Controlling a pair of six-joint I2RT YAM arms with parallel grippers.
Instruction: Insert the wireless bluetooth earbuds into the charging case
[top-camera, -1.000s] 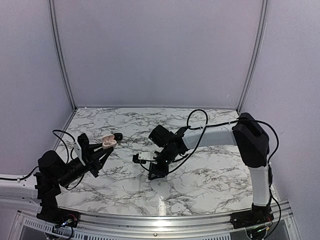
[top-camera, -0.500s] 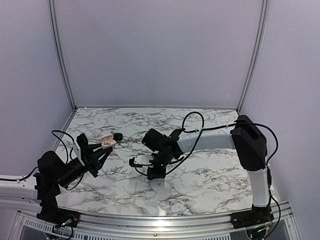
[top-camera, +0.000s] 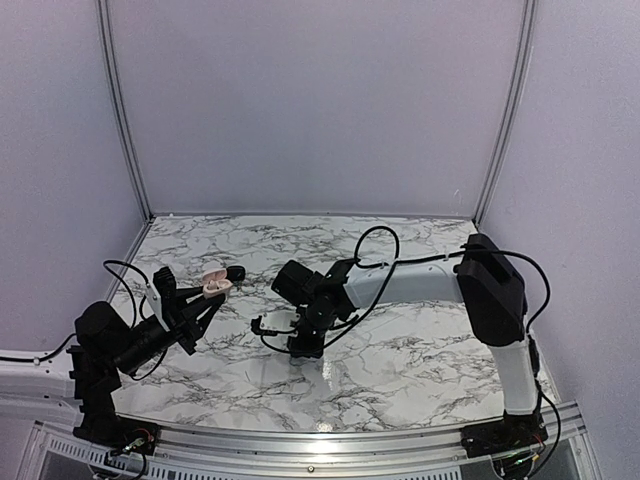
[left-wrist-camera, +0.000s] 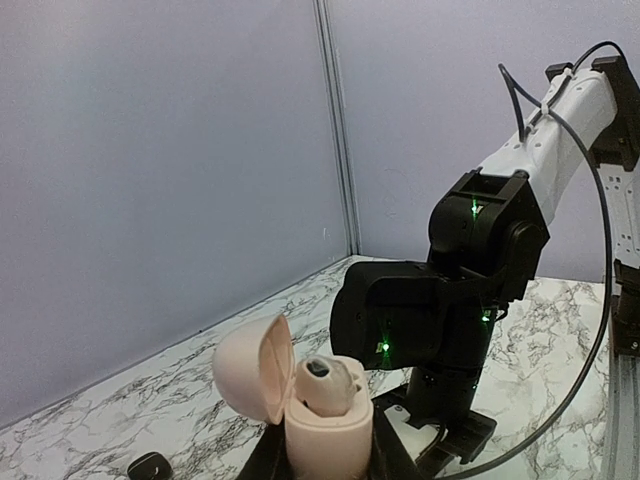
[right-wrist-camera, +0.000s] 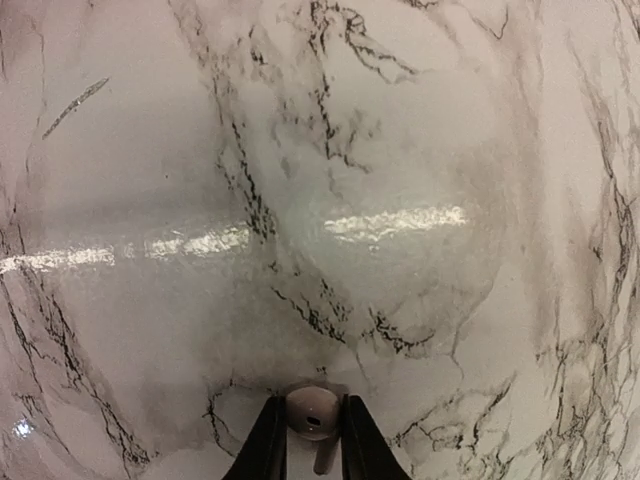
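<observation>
When looking down from above, find the left gripper (top-camera: 212, 290) out over the left part of the marble table (top-camera: 430, 350), clamped fast on the charging case (left-wrist-camera: 325, 432) and holding it clear of the surface. From the left wrist, see that case upright between the dark fingers (left-wrist-camera: 262, 462), gripped by its lower half, with its lid (left-wrist-camera: 250, 365) swung back to the left. Note one pale earbud (left-wrist-camera: 322, 378) seated in the hollow, dark opening facing up. Below the lid, down on the marble, spot a small dark item (left-wrist-camera: 150, 464); possibly an ear tip, but too blurred and small to tell. Behind the case, make out the right arm (left-wrist-camera: 470, 250), black wrist bent down toward the table, green lights on its housing.

From the right wrist, find the right gripper (right-wrist-camera: 312, 425) pointing down at the marble, fingers (right-wrist-camera: 268, 445) closed around the second earbud (right-wrist-camera: 312, 410). See it pale rather than black, rounded head between the tips, short stem running toward the bottom edge. From above, place that gripper near the table's middle, apart from the case.
</observation>
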